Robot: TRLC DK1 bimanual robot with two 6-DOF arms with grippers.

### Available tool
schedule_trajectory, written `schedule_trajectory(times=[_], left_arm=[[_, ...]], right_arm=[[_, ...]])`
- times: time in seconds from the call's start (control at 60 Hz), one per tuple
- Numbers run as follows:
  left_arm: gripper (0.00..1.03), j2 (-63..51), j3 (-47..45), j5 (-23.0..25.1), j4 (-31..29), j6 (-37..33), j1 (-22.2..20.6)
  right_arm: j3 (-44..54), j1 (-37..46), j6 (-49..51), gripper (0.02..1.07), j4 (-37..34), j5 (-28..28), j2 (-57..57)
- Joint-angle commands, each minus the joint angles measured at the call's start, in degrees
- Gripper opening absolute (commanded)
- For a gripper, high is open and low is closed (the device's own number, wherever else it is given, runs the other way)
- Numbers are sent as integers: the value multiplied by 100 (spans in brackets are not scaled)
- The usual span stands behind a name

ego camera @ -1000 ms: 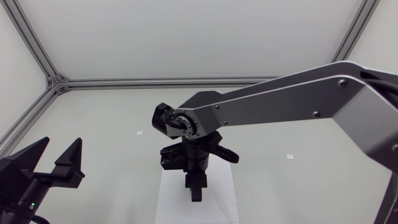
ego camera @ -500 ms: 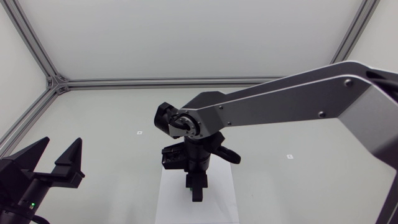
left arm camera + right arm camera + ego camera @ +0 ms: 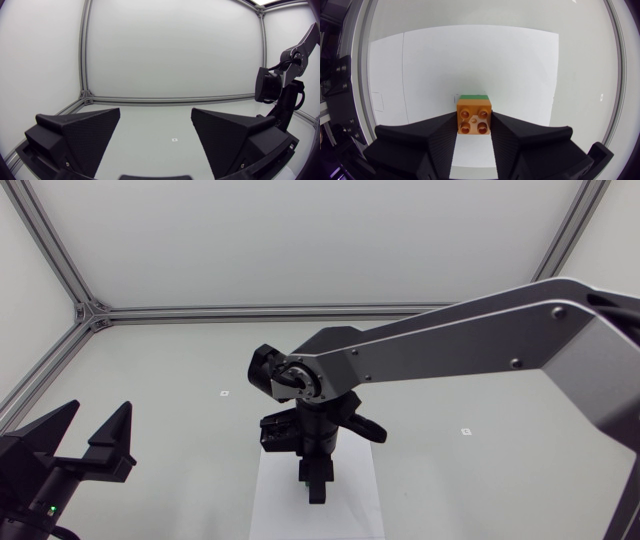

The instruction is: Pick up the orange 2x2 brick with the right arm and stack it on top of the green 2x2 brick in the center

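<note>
Orange brick [image 3: 474,116] pinched in right hand [image 3: 475,122], over green brick [image 3: 473,97]; left hand [image 3: 155,112] spread wide.

robot lab enclosure, aluminium frame [image 3: 250,311], white panels [image 3: 300,240], white table [image 3: 170,410]

Holds the right arm [image 3: 450,340] all but still over the table [image 3: 150,410], right gripper [image 3: 315,492] along with it; barely stirs in the last half-second.

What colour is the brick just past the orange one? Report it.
Green; the green brick shows best in the right wrist view, beyond the orange brick.
</note>
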State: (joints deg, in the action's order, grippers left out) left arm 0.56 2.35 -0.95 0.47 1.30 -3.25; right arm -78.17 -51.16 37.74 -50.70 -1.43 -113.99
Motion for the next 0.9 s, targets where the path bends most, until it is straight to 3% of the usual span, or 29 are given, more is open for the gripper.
schedule_trajectory(times=[0.0, 0.1, 0.35, 0.417, 0.533, 0.6, 0.883], left_arm=[[99, 15, -235, 16, -65, -33, -45], [99, 15, -235, 16, -65, -33, -45], [99, 15, -235, 16, -65, -33, -45], [99, 15, -235, 16, -65, -33, -45], [99, 15, -235, 16, -65, -33, -45], [99, 15, -235, 16, -65, -33, -45], [99, 15, -235, 16, -65, -33, -45]], right_arm=[[294, 0, 32, 21, -133, 20, -387], [276, 0, 23, 30, -151, 20, -360], [206, -8, 6, 32, -213, 20, -308], [206, -8, -3, 39, -213, 20, -299], [206, -8, -12, 40, -213, 20, -290], [206, -17, -12, 49, -221, 38, -272], [206, -26, -29, 56, -230, 46, -228]])
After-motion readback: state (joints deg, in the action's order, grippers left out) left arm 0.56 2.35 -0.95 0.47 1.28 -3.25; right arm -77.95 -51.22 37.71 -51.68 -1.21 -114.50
